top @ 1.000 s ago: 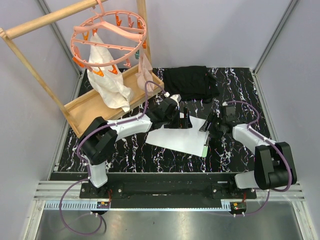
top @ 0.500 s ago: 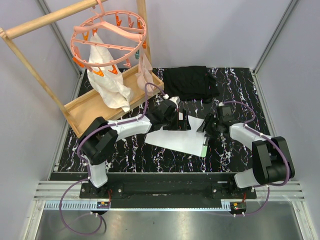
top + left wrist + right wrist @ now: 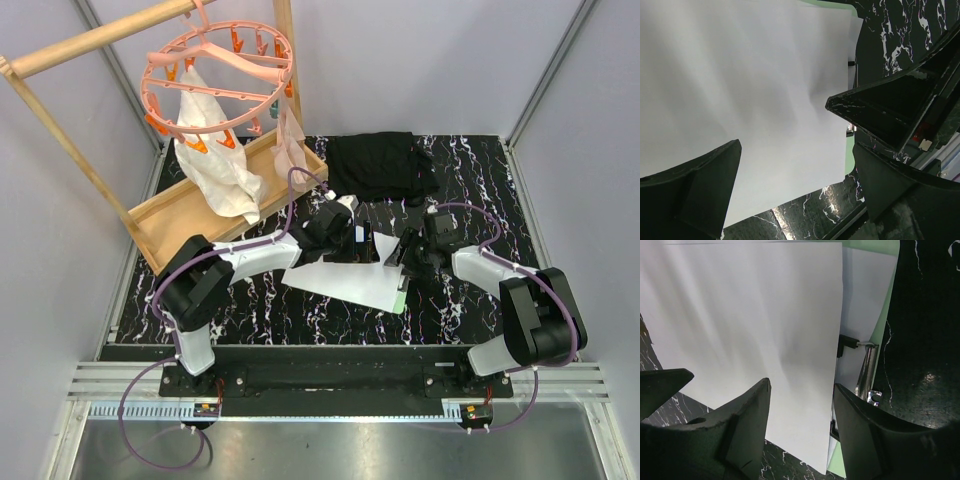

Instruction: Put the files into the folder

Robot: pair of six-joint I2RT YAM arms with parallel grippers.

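Left wrist view is showing left fingers [image 3: 695, 190] hanging wide apart over white files [image 3: 740, 75]; right fingers [image 3: 740, 435] are standing apart above the sheets' right edge and green folder [image 3: 872, 246].

files [image 3: 740, 315] blank, no legible text

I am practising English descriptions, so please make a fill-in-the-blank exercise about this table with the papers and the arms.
1. The thin white paper sheets lie on a flat pale ___ folder.
2. The round plastic clip hanger near the wooden tray is ___.
3. The left gripper, over the sheets, has its jaws ___.
Missing words: green; pink; open.
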